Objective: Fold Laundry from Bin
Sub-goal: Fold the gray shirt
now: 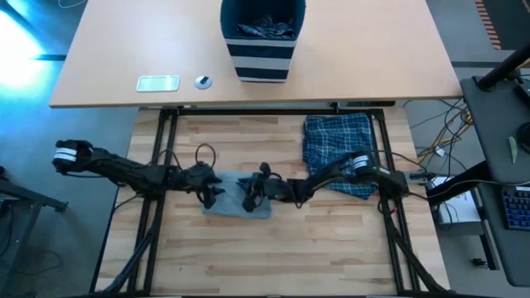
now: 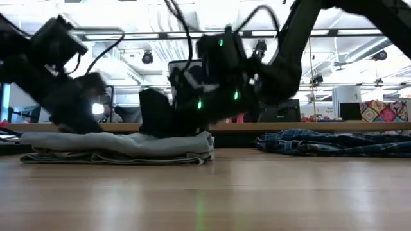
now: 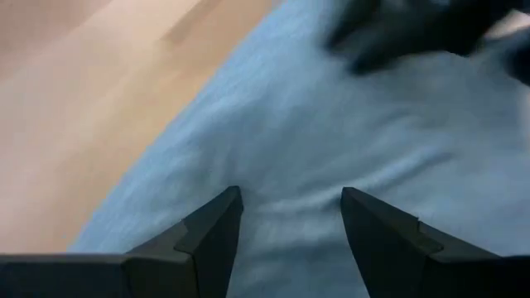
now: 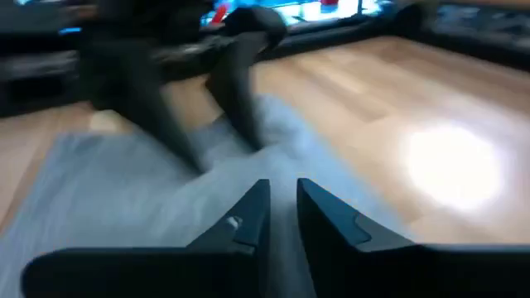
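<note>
From above, the bin point(image 1: 263, 37) is sitting on the far surface point(image 1: 373, 50) with clothes inside, near a phone point(image 1: 157, 83). Plaid trousers point(image 1: 338, 149) are lying right of the folded grey T-shirt point(image 1: 236, 199). Both arms are reaching inward over it.

At table height, the shirt is lying flat.

The left gripper point(image 3: 290, 207) is hovering with jaws spread. The right gripper point(image 4: 283, 203) has jaws nearly together, possibly pinching cloth.
</note>
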You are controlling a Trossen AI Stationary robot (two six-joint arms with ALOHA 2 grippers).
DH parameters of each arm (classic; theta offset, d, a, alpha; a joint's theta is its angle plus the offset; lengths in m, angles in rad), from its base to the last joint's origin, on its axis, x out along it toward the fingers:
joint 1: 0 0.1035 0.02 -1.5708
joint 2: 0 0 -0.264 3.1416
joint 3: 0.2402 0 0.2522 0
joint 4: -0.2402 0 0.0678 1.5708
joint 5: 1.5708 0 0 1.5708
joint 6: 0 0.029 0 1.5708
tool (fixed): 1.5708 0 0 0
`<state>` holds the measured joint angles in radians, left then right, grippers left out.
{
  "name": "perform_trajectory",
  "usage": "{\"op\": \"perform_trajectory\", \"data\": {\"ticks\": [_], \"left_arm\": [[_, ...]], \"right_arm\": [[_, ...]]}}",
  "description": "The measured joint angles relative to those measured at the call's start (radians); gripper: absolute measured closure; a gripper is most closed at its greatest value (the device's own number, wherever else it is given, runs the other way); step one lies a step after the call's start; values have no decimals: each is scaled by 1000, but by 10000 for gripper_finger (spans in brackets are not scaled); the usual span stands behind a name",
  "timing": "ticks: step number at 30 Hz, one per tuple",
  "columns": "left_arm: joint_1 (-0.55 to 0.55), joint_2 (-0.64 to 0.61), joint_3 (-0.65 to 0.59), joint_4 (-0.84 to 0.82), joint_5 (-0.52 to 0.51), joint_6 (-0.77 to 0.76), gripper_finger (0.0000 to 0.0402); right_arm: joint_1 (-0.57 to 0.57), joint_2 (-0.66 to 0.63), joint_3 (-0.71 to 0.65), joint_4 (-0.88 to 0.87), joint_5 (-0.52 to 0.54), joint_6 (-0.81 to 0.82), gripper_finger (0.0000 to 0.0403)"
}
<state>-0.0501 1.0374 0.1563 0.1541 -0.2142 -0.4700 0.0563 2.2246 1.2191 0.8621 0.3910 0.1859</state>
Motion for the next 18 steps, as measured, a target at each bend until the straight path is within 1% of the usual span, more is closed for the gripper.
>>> {"op": "perform_trajectory", "data": {"ticks": [3,5,9,11,13,16,18], "left_arm": [[0,24,-44,32,-32,-31,206],[0,31,-56,22,-42,-42,206],[0,41,-47,-32,-49,-62,206],[-1,39,-22,-63,-44,-64,206],[-1,24,24,-145,-29,-51,206],[-5,11,125,-279,-12,11,206],[-20,5,171,-280,-12,35,206]], "right_arm": [[-15,56,13,15,-7,4,370],[-20,78,18,25,-7,4,381],[-30,59,15,-56,-14,12,392],[-31,18,10,-92,-23,-24,391],[-30,-31,8,-118,-61,-74,387],[-15,-87,11,-87,-115,-90,375],[2,-94,12,-63,-163,-77,367]]}}
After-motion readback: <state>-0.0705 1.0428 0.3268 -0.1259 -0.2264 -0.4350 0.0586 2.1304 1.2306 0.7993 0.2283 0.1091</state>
